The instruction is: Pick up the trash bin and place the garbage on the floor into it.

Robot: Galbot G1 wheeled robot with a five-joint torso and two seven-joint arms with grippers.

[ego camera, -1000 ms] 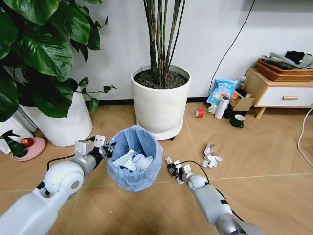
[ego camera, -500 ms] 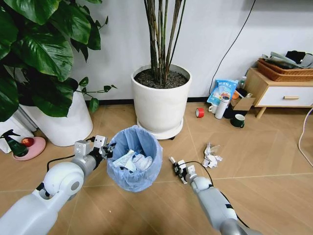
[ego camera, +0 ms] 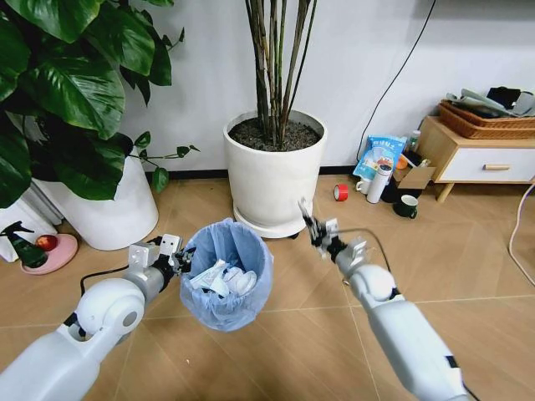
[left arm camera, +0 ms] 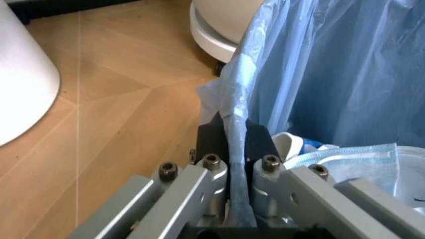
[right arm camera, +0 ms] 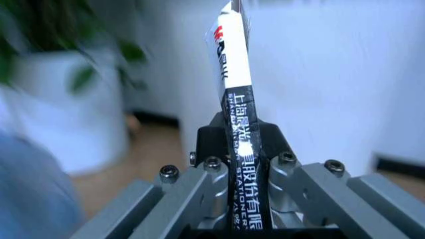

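Head view: the right hand [ego camera: 311, 219] is pinching a light, floppy stick wrapper [right arm camera: 234, 94] near its lower end.
The left hand [left arm camera: 232, 149] is pinching the trash bin [ego camera: 227, 276] by its thin, soft bag rim.

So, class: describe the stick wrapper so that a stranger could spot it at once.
Start at the big white plant pot by the wall and look just to its right. There the right gripper is raised off the floor, shut on the stick wrapper. It is a narrow strip, white at the top and black with white print lower down, unlike the face mask and white trash in the trash bin.
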